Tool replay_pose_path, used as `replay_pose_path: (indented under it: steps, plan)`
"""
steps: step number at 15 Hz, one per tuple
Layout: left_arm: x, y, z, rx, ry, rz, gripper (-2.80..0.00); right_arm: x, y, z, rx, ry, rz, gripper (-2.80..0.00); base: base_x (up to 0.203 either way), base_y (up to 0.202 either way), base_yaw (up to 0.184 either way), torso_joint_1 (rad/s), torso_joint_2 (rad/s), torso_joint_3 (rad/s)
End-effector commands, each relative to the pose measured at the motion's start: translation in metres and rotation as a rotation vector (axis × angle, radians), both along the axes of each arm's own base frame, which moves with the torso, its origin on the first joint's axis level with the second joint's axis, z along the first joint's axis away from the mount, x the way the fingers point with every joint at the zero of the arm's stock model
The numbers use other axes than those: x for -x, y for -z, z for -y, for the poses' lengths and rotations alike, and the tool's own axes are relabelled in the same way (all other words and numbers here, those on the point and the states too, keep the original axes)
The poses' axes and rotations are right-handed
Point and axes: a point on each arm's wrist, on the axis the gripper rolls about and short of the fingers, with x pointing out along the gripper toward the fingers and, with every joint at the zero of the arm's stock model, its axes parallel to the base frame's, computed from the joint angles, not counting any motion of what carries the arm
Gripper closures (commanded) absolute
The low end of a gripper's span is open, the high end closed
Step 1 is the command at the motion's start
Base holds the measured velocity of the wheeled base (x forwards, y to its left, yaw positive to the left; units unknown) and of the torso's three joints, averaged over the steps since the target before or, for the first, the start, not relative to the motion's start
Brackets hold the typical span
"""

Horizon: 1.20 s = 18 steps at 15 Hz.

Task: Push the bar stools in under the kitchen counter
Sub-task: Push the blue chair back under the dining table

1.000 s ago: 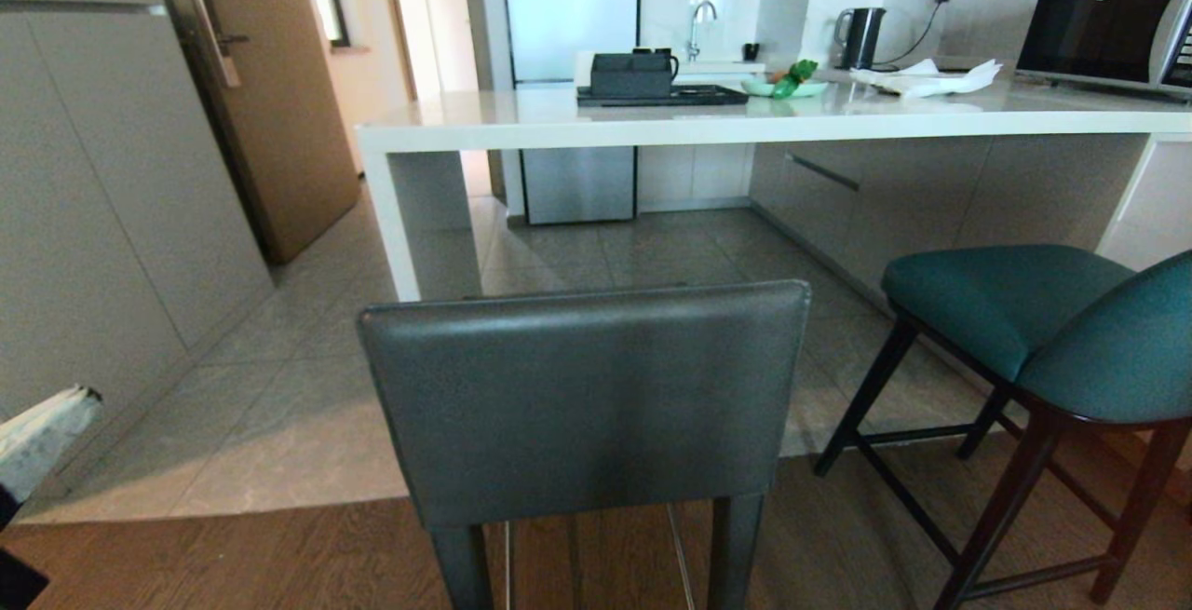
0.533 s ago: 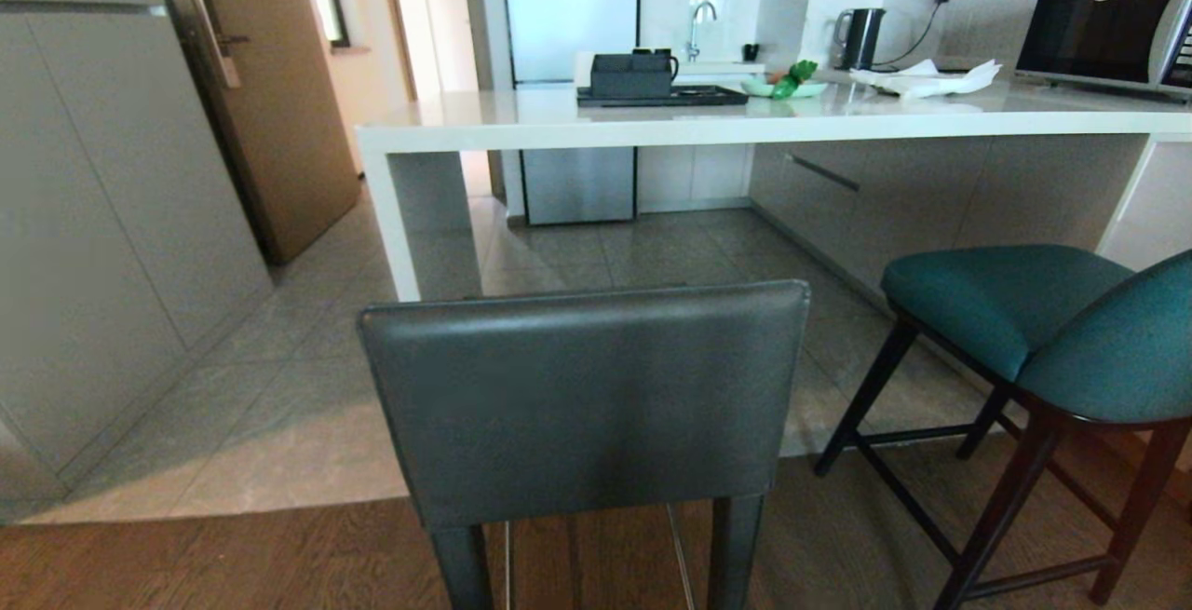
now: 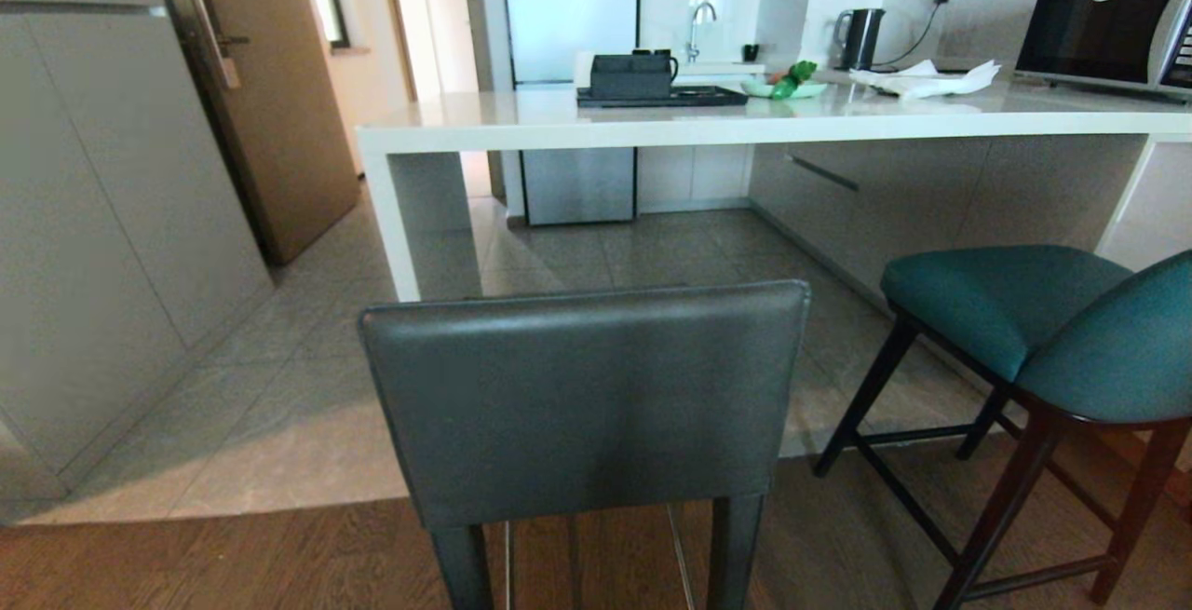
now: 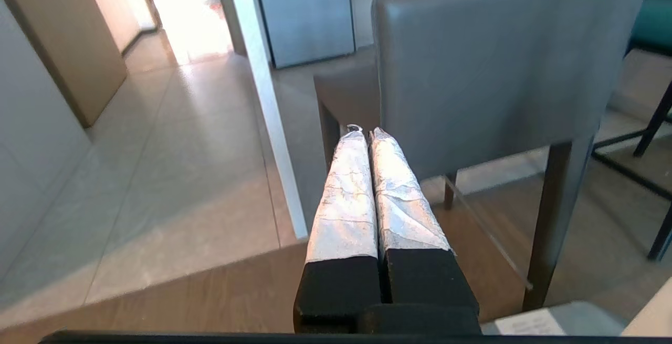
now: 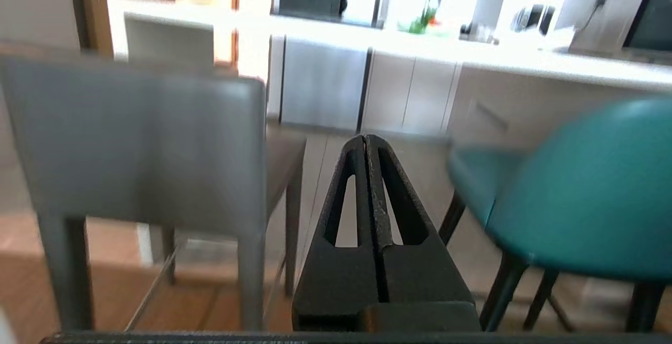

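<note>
The dark grey bar stool (image 3: pixel 587 400) stands right in front of me with its square back toward me, set back from the kitchen counter (image 3: pixel 652 121). The teal bar stool (image 3: pixel 1034 326) stands to its right, turned at an angle. Neither arm shows in the head view. My left gripper (image 4: pixel 366 133) is shut and empty, low behind the grey stool's (image 4: pixel 499 65) left side. My right gripper (image 5: pixel 366 138) is shut and empty, between the grey stool (image 5: pixel 136 139) and the teal stool (image 5: pixel 588 191).
On the counter sit a black tray with a box (image 3: pixel 643 79), a green dish (image 3: pixel 787 84), a kettle (image 3: pixel 861 37), white paper (image 3: pixel 931 79) and a microwave (image 3: pixel 1103 28). Grey cabinets (image 3: pixel 102 219) and a wooden door (image 3: pixel 270 88) line the left. Tiled floor (image 3: pixel 652 247) runs under the counter.
The left gripper's white tip, seen at the head view's left edge a second ago, has dropped out of that view. The stools and the scene have not shifted.
</note>
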Motion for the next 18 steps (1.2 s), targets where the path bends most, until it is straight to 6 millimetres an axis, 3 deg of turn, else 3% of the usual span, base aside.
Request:
replay_pose_path:
  steps: [1,4,10,13,18]
  plan:
    - [-0.004,0.013,0.0,0.003,-0.005,-0.025,0.0,-0.004,0.012,0.0,0.007,-0.006,-0.004,0.0,0.0,0.0,0.0,0.0,0.0,0.0]
    - [-0.022,0.033,-0.002,0.014,-0.075,-0.09,0.0,-0.031,0.04,0.0,0.01,0.006,-0.06,0.0,0.0,0.0,0.0,0.0,0.0,0.0]
    - [-0.068,0.09,-0.006,0.014,-0.261,-0.017,0.0,-0.073,0.117,0.004,0.003,0.156,-0.237,0.0,0.0,0.0,0.0,0.0,0.0,0.0]
    - [-0.069,0.103,-0.005,0.02,-0.211,-0.126,0.0,-0.073,0.122,0.004,-0.018,0.179,-0.297,0.0,0.0,0.0,0.0,0.0,0.0,0.0]
    - [-0.069,0.103,-0.005,0.037,-0.202,-0.123,0.0,-0.073,0.122,0.004,-0.025,0.18,-0.295,0.0,0.0,0.0,0.0,0.0,0.0,0.0]
